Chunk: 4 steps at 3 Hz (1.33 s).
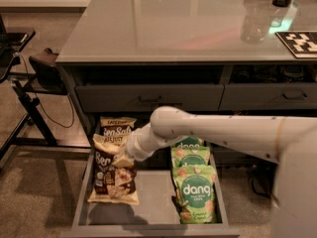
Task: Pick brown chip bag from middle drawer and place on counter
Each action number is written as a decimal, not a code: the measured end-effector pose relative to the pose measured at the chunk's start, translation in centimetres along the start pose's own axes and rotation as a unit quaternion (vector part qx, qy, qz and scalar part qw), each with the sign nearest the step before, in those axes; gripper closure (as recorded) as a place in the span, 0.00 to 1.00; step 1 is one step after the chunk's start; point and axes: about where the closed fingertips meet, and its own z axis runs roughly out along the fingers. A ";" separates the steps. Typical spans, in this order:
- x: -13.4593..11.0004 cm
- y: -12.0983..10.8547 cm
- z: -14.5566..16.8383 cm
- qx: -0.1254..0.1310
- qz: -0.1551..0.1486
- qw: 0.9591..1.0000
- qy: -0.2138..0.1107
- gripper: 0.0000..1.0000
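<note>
The middle drawer (pixel 153 205) is pulled open below the counter (pixel 163 24). My gripper (pixel 123 159) is over the drawer's left side, shut on the top edge of a brown chip bag (pixel 111 178). The bag hangs tilted just above the drawer floor, with its shadow beneath it. My white arm reaches in from the right. A second brown chip bag (pixel 118 128) lies at the drawer's back left, partly behind the held one. The fingers are mostly hidden by the wrist and the bag's crumpled top.
Green "dang" bags (pixel 195 192) lie in a row on the drawer's right side under my arm. Closed drawer fronts (pixel 148 98) sit above. A dark holder (pixel 255 21) and a flat black-and-white marker (pixel 302 42) are on the counter's far right. A dark stand (pixel 29 83) is at left.
</note>
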 end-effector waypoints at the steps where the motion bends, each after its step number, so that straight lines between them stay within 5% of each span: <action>1: -4.0 0.4 -6.9 0.005 -0.013 1.000 -0.018 1.00; 3: -9.6 2.2 -16.6 -0.029 -0.053 0.998 -0.029 1.00; 4: -12.1 5.0 -19.8 -0.058 -0.089 0.994 -0.010 1.00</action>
